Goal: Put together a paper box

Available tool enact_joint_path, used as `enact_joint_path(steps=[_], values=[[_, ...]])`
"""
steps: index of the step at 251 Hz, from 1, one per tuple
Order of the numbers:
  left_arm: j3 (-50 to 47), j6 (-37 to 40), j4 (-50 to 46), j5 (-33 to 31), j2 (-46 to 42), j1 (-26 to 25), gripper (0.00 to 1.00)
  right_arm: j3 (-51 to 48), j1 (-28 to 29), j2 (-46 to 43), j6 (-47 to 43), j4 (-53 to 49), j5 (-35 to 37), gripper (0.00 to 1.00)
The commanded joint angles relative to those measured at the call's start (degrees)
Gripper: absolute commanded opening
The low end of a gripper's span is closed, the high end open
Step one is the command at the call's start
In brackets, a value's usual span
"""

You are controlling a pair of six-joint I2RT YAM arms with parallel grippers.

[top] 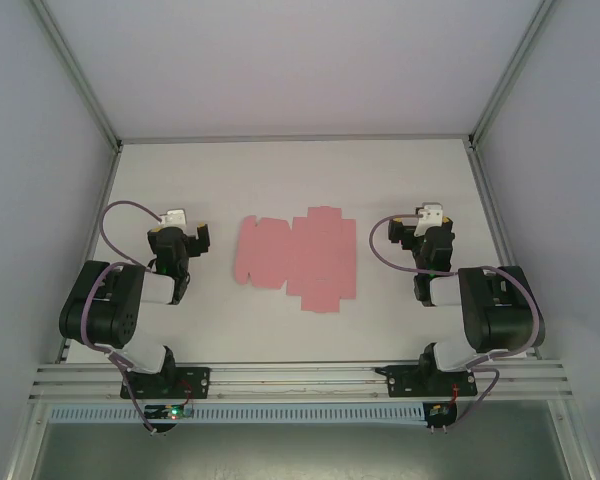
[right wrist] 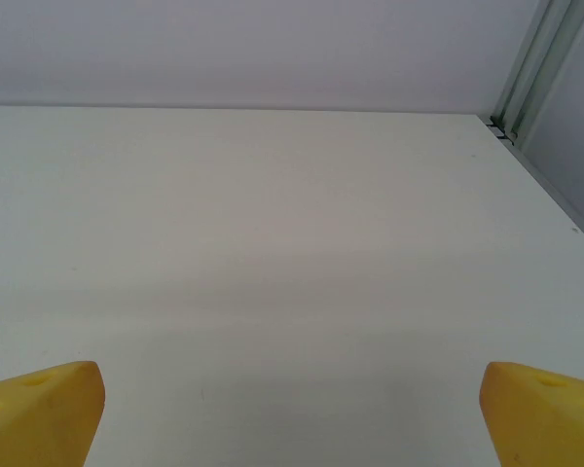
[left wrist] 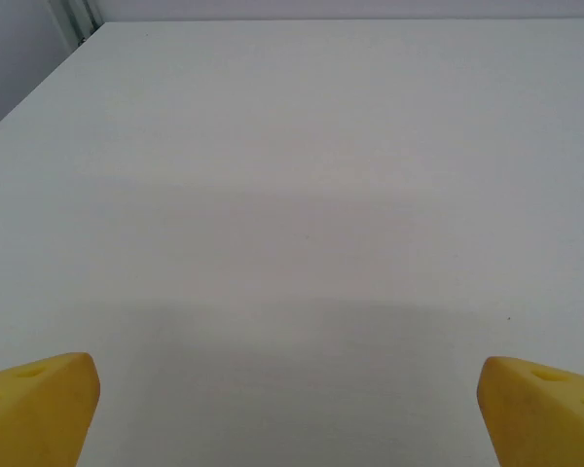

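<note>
Across the white table (top: 280, 175) we see no fold made yet. At its near edge our two arms sit drawn back, the left arm (top: 115, 305) on one side and the right arm (top: 490, 310) on the other. Between them, about the table's middle, lies the paper box (top: 295, 258). It is a flat pink die-cut sheet with its flaps spread out, and neither claw touches it.

The left gripper (top: 180, 238) hangs near the sheet's left edge and the right gripper (top: 425, 240) near its right edge. In the wrist views both claws stand wide and hold nothing. The yellow left fingers (left wrist: 39, 404) sit at the bottom corners with bare table between them, and the right fingers (right wrist: 39, 409) sit the same way.

We judge the task to be at its very start, with the approach not yet begun. The next move calls for each arm to swing inward over the sheet. One arm should pin a panel while the other works a fingertip under a flap. Thin card lying flush will likely slide rather than lift, so we would press down first.
</note>
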Motion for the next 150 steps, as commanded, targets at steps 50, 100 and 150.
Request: enact_joint_path(steps=[50, 100, 150], values=[[0.79, -0.44, 1.62, -0.47, -0.70, 0.61, 1.00, 0.57, 0.01, -0.29, 1.07, 0.83, -0.69, 0.98], [0.92, -0.45, 1.44, -0.41, -0.69, 0.64, 1.00, 0.76, 0.02, -0.32, 1.04, 0.63, -0.78, 0.98], [0.83, -0.42, 1.54, -0.44, -0.79, 0.72, 1.00, 1.15, -0.07, -1.06, 1.30, -0.21, -0.30, 0.98]])
